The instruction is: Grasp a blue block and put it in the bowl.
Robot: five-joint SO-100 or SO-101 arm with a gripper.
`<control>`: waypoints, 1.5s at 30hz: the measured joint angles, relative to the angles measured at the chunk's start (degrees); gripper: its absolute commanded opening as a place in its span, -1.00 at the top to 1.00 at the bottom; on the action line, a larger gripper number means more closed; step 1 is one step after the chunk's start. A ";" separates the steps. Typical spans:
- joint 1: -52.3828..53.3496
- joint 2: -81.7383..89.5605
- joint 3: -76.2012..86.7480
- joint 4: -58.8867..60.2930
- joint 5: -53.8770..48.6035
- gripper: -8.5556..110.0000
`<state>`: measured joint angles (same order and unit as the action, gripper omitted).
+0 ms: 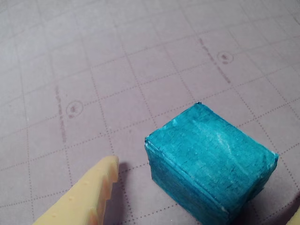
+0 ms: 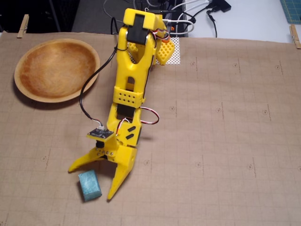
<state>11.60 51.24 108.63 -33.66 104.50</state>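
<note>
The small teal-blue rectangular block [image 2: 89, 185], matte and streaky, lies flat on the gridded brown counter [image 2: 225, 141], long axis running near-to-far, between the spread yellow plastic end effector [image 2: 91, 181] fingers, untouched.

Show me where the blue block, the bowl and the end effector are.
blue block [image 2: 89, 185]: fixed view, top face.
bowl [image 2: 56, 70]: fixed view, inside floor.
end effector [image 2: 90, 182]: fixed view, midway between open fingertips.
</note>
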 measured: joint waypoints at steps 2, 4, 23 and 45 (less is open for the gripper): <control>-0.18 0.00 -0.44 0.00 0.00 -0.03; -0.97 0.00 -0.97 0.00 0.00 -0.03; -1.14 -6.50 -8.17 0.00 -0.44 -0.04; 1.76 -6.50 -6.77 -0.44 -2.99 0.06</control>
<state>13.36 44.74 101.87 -34.10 101.51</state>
